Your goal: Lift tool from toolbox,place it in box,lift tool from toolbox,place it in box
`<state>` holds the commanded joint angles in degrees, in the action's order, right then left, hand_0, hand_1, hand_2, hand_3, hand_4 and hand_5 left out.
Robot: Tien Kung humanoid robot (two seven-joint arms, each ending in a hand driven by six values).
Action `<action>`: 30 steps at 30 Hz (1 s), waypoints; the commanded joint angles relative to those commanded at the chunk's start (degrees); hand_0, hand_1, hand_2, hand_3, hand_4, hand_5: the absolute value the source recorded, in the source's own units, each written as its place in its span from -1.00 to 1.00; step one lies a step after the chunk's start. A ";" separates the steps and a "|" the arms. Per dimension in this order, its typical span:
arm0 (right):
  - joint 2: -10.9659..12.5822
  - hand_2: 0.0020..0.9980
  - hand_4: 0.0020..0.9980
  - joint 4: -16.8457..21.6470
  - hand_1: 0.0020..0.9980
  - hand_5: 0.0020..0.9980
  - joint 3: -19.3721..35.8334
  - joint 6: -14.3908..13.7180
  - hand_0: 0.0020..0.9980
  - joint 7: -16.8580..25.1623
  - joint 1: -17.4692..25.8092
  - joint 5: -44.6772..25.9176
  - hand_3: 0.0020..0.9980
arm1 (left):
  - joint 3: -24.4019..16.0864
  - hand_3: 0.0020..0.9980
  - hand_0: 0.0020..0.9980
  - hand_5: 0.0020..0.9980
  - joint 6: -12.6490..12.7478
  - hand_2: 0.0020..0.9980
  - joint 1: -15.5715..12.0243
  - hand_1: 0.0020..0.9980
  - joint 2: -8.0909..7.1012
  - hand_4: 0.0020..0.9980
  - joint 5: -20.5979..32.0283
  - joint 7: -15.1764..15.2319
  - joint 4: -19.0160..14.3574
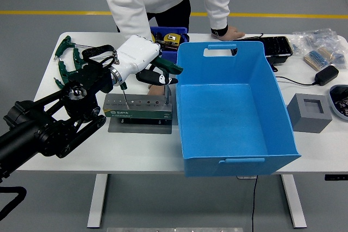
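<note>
Left hand [145, 64] wrapped around the green handle of a T-handle tool [165, 74] over the grey toolbox [138, 107].

Its fingers are closed on the handle, with the tool's shaft pointing down at the right end of the toolbox, just beside the empty blue box [231, 107]. Another tool stands in the toolbox's left side. At the far edge, a person rests a hand [227, 32] on the white table [81, 145].

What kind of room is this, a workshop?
Probably a robot test lab or workshop: a white table with green-handled tools, a grey tool stand, a big blue box, and yellow floor tape.
</note>
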<state>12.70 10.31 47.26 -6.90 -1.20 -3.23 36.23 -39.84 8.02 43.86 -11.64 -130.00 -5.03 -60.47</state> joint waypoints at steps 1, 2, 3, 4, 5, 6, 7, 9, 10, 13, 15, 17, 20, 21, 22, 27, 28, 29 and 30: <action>0.00 0.50 0.95 0.00 0.49 0.68 -0.06 0.00 0.58 0.00 0.01 -0.05 0.46 | 0.09 -0.80 -0.52 0.80 0.35 -0.83 -0.03 -0.94 0.00 1.00 0.00 0.04 0.06; 0.00 0.50 0.95 0.00 0.49 0.68 -0.08 0.00 0.58 -0.01 0.02 -0.08 0.46 | 0.16 -0.80 -0.52 0.80 0.68 -0.83 -0.06 -0.94 0.00 1.00 0.00 0.07 0.11; 0.00 0.50 0.95 0.00 0.49 0.68 -0.08 -0.01 0.58 -0.02 0.02 -0.08 0.46 | 0.23 -0.80 -0.52 0.80 1.00 -0.83 -0.09 -0.94 0.00 1.00 0.00 0.11 0.15; 0.00 0.50 0.95 0.00 0.49 0.68 -0.09 -0.01 0.58 -0.01 0.01 -0.09 0.46 | 0.29 -0.80 -0.52 0.80 1.32 -0.83 -0.10 -0.94 -0.02 1.00 0.00 0.16 0.17; 0.00 0.50 0.95 0.00 0.49 0.68 -0.11 -0.01 0.58 -0.01 0.00 -0.13 0.46 | 0.34 -0.80 -0.52 0.80 1.63 -0.83 -0.10 -0.94 -0.02 1.00 0.00 0.18 0.23; 0.00 0.50 0.95 0.00 0.49 0.68 -0.12 0.00 0.58 0.00 0.00 -0.13 0.46 | 0.38 -0.86 -0.53 0.78 2.03 -0.86 -0.12 -0.97 -0.05 1.00 0.00 0.25 0.26; -0.01 0.50 0.95 0.00 0.49 0.68 -0.18 0.01 0.58 0.01 -0.01 -0.20 0.46 | 0.39 -0.86 -0.53 0.78 2.42 -0.86 -0.13 -0.97 -0.08 1.00 0.00 0.34 0.26; -0.02 0.50 0.95 0.00 0.49 0.68 -0.16 0.01 0.58 0.00 -0.02 -0.16 0.46 | 0.36 -0.86 -0.53 0.78 3.36 -0.86 -0.16 -0.97 -0.15 1.00 0.00 0.56 0.27; -0.01 0.50 0.95 0.00 0.49 0.68 -0.22 0.02 0.58 0.01 -0.03 -0.22 0.46 | 0.38 -0.86 -0.53 0.78 3.92 -0.86 -0.17 -0.97 -0.18 1.00 0.00 0.69 0.28; -0.03 0.50 0.95 0.00 0.49 0.68 -0.24 0.01 0.58 -0.01 0.01 -0.27 0.46 | 0.36 -0.92 -0.54 0.76 6.84 -0.90 -0.23 -1.00 -0.26 1.00 0.00 1.42 0.35; -0.03 0.50 0.95 0.00 0.49 0.68 -0.22 -0.01 0.58 -0.05 0.02 -0.26 0.46 | 0.29 -0.92 -0.54 0.76 7.95 -0.90 -0.26 -1.00 -0.28 1.00 0.00 1.76 0.36; -0.01 0.50 0.95 0.00 0.49 0.68 -0.27 0.00 0.58 -0.04 0.03 -0.32 0.46 | 0.21 -0.92 -0.54 0.76 8.45 -0.90 -0.26 -1.00 -0.34 1.00 0.00 1.95 0.30; -0.03 0.50 0.95 0.00 0.49 0.68 -0.17 0.01 0.58 -0.03 -0.01 -0.23 0.46 | 0.11 -0.97 -0.55 0.74 9.47 -0.92 -0.32 -1.00 -0.51 1.00 0.08 2.39 0.11; -0.04 0.50 0.95 0.00 0.49 0.68 -0.18 0.02 0.58 0.00 -0.02 -0.24 0.46 | 0.08 -0.97 -0.55 0.74 10.09 -0.92 -0.35 -1.00 -0.61 1.00 0.29 2.66 -0.04; -0.04 0.50 0.95 0.00 0.49 0.68 -0.17 0.03 0.58 0.01 -0.03 -0.22 0.46 | 0.05 -0.97 -0.55 0.74 10.65 -0.92 -0.36 -1.00 -0.68 1.00 0.56 2.94 -0.19; -0.08 0.50 0.95 0.00 0.49 0.68 -0.32 0.03 0.58 0.00 0.04 -0.36 0.46 | -0.23 -1.00 -0.55 0.59 11.93 -0.96 -0.28 -1.00 -0.93 1.00 1.92 3.99 -0.81; -0.08 0.50 0.95 0.00 0.49 0.68 -0.29 0.02 0.58 -0.02 0.07 -0.31 0.46 | -0.31 -1.00 -0.55 0.59 12.08 -0.96 -0.29 -1.00 -1.00 1.00 2.23 3.92 -0.93; -0.08 0.50 0.95 0.00 0.49 0.68 -0.26 0.02 0.58 -0.03 0.08 -0.27 0.46 | -0.37 -1.00 -0.55 0.59 12.18 -0.96 -0.29 -1.00 -1.05 1.00 2.45 3.87 -1.01; -0.07 0.50 0.95 0.00 0.49 0.68 -0.24 0.02 0.58 -0.03 0.09 -0.26 0.46 | -0.43 -1.00 -0.56 0.50 12.27 -0.96 -0.30 -1.00 -1.12 0.99 2.71 3.89 -1.08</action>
<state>12.63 10.31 47.02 -6.88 -1.23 -3.14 35.98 -40.28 20.29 43.56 -12.76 -127.29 -1.14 -61.56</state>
